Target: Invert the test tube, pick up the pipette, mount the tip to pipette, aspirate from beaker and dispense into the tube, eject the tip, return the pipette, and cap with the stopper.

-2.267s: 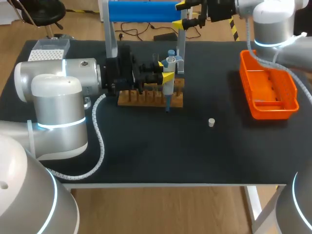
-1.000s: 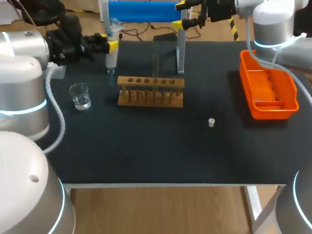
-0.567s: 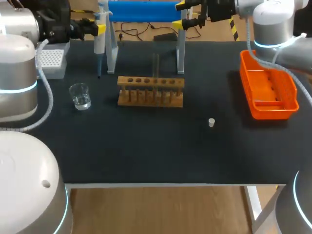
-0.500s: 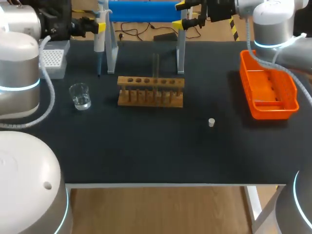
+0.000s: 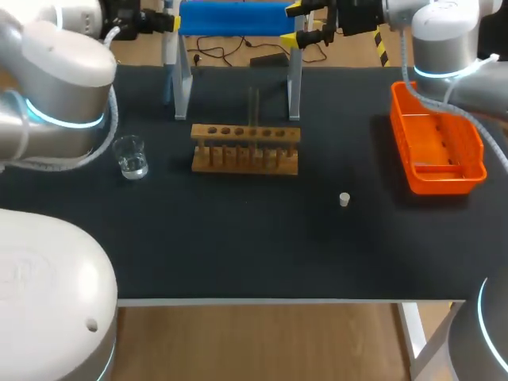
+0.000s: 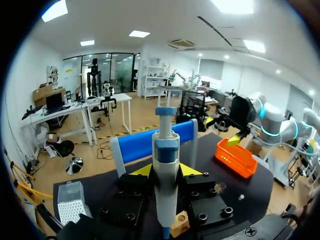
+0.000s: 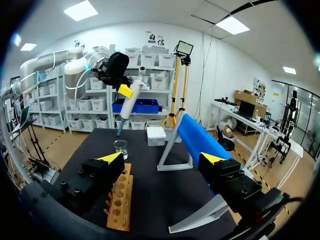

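Note:
My left gripper (image 5: 165,22) hangs at the table's back left, shut on the white and blue pipette (image 5: 168,55), which points down beside the stand's left leg. In the left wrist view the pipette (image 6: 165,170) stands upright between the yellow tips of that gripper (image 6: 165,172). The glass beaker (image 5: 130,156) sits left of the wooden rack (image 5: 245,148), which holds a test tube (image 5: 254,107). The small stopper (image 5: 344,199) lies right of the rack. My right gripper (image 5: 304,24) is open and empty at the blue stand bar's right end (image 7: 161,160).
The blue-barred pipette stand (image 5: 230,17) rises behind the rack. An orange basket (image 5: 436,147) sits at the right. The white tip box (image 7: 156,135) stands at the back left, behind the beaker (image 7: 120,148); my left arm hides it in the head view.
My left arm has carried the pipette from over the rack to the back left corner, then higher and farther back. The right arm has not moved.

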